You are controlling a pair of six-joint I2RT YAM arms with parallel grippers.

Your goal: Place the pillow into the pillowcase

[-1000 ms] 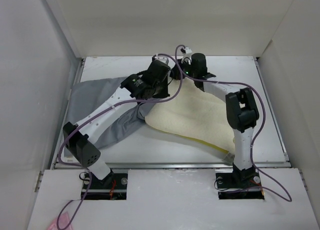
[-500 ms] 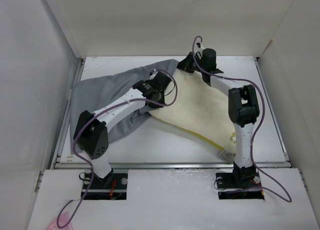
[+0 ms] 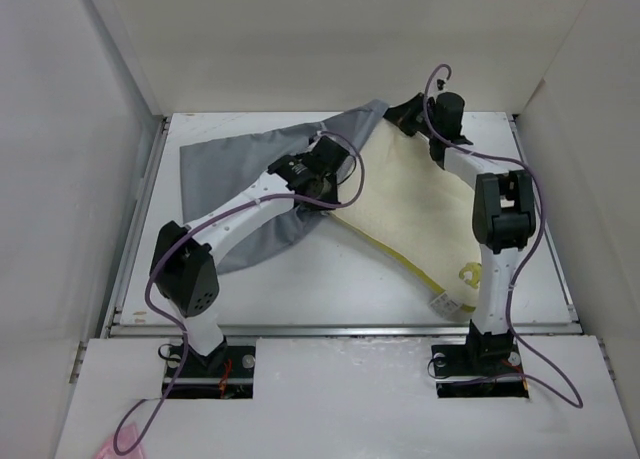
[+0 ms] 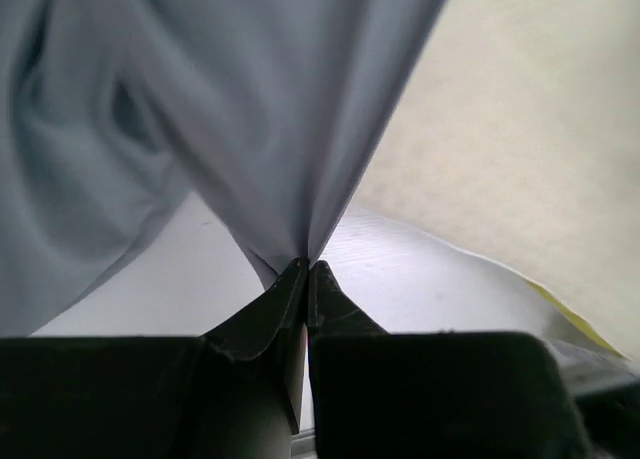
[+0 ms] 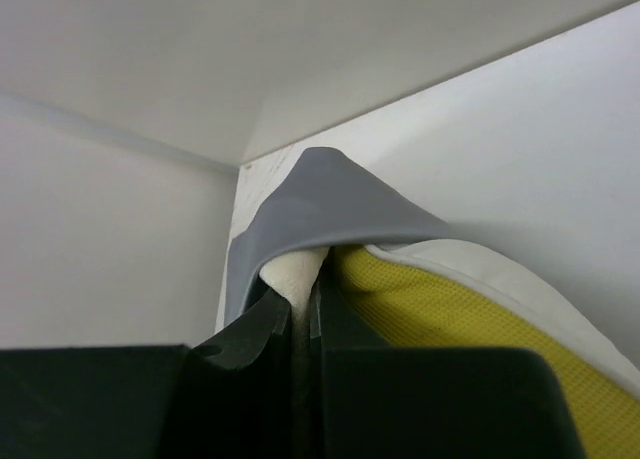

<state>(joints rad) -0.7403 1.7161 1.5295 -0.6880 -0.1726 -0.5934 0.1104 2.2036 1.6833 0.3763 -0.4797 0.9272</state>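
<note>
The cream pillow (image 3: 410,204) lies slanted on the right half of the table, its yellow edge band (image 3: 385,251) facing the near side and a white tag (image 3: 441,301) at its near end. The wrinkled grey pillowcase (image 3: 235,174) spreads over the far left, and its rim reaches the pillow's far corner. My left gripper (image 3: 318,179) is shut on a fold of the pillowcase (image 4: 250,109), with the fabric pinched at the tips (image 4: 306,269). My right gripper (image 3: 405,112) is shut on the pillow's far corner (image 5: 300,267), and grey pillowcase cloth (image 5: 320,204) is draped over that corner.
White enclosure walls (image 3: 100,129) rise on the left, right and far sides. The back wall (image 5: 400,39) stands close behind my right gripper. Purple cables (image 3: 350,169) loop over both arms. The table's near edge (image 3: 340,329) runs in front of the arm bases.
My right arm has swung to the right and farther back, dragging the pillow and pillowcase with it. The pillowcase rim now reaches over the pillow's far corner.
</note>
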